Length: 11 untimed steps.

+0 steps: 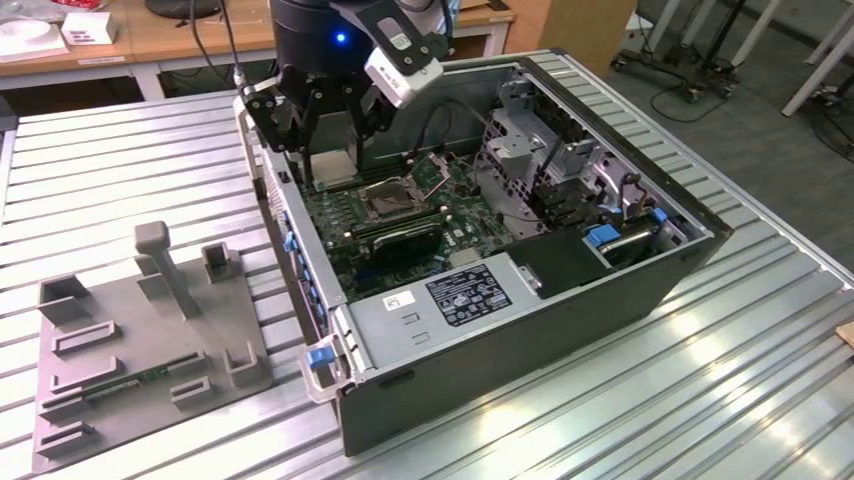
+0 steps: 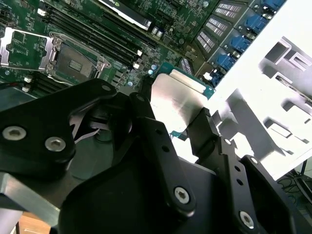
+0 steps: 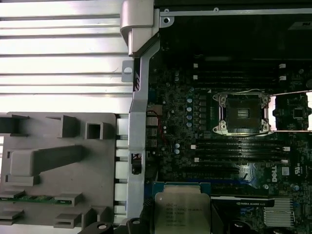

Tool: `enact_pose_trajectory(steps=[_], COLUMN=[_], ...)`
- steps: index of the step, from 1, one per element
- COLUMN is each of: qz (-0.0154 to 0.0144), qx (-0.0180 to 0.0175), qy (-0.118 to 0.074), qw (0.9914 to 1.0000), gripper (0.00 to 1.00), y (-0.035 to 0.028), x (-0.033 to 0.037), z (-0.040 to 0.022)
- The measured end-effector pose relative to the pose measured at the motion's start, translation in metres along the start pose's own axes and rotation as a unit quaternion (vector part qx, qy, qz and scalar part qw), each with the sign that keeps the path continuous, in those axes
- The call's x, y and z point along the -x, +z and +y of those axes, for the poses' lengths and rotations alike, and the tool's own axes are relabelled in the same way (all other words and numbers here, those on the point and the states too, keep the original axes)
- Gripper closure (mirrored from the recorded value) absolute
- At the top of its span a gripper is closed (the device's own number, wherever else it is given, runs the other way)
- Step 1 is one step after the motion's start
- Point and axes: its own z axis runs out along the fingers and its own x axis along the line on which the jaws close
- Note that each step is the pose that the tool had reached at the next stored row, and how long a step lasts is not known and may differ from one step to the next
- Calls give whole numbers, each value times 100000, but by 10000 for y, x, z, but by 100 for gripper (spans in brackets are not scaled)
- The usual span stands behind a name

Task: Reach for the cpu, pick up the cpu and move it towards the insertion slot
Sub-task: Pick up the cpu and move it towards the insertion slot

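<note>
My gripper is shut on the cpu, a thin square chip with a shiny silver face and a green edge, held between two black fingers. In the first wrist view the cpu hangs above the motherboard, near the case's side wall. The insertion slot is a square socket with a dark centre and a silvery frame, its lid swung open, and it lies some way from the chip. In the exterior view the gripper hovers over the open case, just towards the exterior view's left of the insertion slot.
The open computer case lies on a ribbed metal table. Long black memory slots flank the socket. A grey plastic fixture plate with upright blocks sits at the exterior view's left. Drive bays and cables crowd the case's far side.
</note>
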Motion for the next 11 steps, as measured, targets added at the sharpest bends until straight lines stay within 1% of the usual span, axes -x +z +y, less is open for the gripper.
enact_pose_trajectory(steps=[7, 9, 11], qz=[-1, -1, -1], qx=[-1, 1, -1], qy=[1, 1, 1], qw=[100000, 100000, 100000], gripper=[46, 46, 46], y=[0, 1, 1], x=[13, 55, 57], z=[0, 0, 0])
